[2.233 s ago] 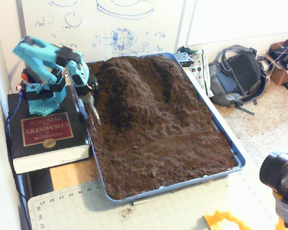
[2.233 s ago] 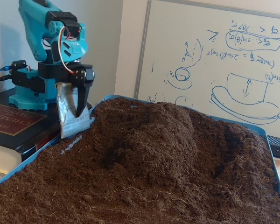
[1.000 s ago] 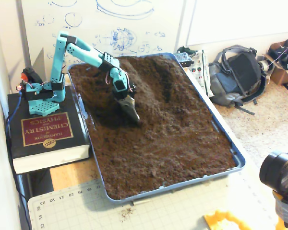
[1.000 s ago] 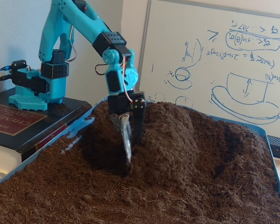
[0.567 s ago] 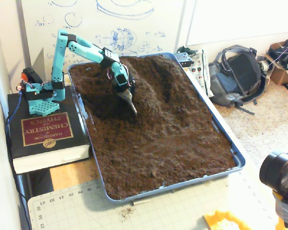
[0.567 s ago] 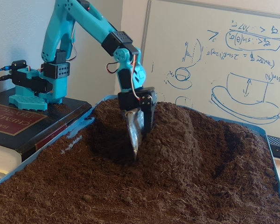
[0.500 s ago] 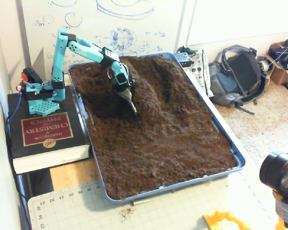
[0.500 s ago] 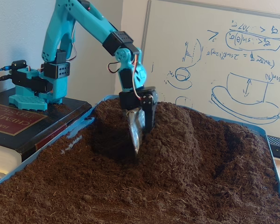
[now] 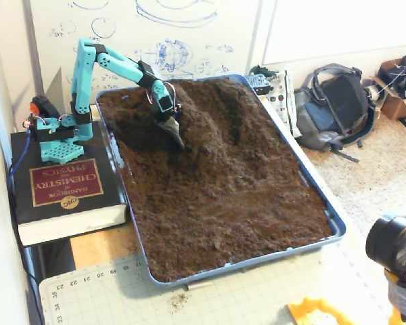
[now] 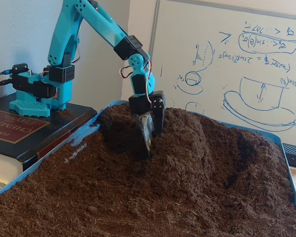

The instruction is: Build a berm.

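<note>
The berm is a raised ridge of dark brown crumbly soil in the far half of the blue tray. In the other fixed view the berm rises as a rounded hump. My teal arm reaches from its base over the soil. The gripper points down with its tips pressed into the berm's left flank. In a fixed view the gripper shows a silvery blade finger close against a black finger, nothing held, tips partly sunk in soil.
The arm's base stands on a thick black book left of the tray. Flatter soil fills the tray's near half. A whiteboard stands behind. A backpack lies to the right, a cutting mat in front.
The gripper has swung out from beside the base into the soil, then drawn back toward the far left along the berm's flank, dragging soil with it.
</note>
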Motion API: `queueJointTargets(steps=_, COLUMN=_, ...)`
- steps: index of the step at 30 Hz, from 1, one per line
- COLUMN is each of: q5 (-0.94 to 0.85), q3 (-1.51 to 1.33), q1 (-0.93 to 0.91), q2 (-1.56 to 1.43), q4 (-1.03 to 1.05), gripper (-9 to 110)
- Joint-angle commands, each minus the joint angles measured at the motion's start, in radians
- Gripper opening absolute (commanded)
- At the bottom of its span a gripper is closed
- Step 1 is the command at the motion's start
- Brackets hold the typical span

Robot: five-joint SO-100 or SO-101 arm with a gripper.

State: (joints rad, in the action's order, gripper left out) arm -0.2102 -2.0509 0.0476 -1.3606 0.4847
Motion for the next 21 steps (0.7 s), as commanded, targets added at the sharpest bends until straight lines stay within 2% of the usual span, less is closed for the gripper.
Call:
queueJointTargets(steps=1, q5=-0.006, q3=-0.003, q1=-0.029, q2=-0.087, q4=0.003, gripper=1)
queueJointTargets(steps=8, q5=-0.137, q3=-0.002, q1=-0.137, q2=-0.207, q4=0.014, gripper=1)
queueJointTargets(steps=12, q5=-0.153, q3=-0.009, q1=-0.202, q2=-0.331, q4=0.057, gripper=1)
queueJointTargets(steps=21, q5=-0.153, q3=-0.307, q1=-0.219, q2=-0.615, q4=0.135, gripper=1)
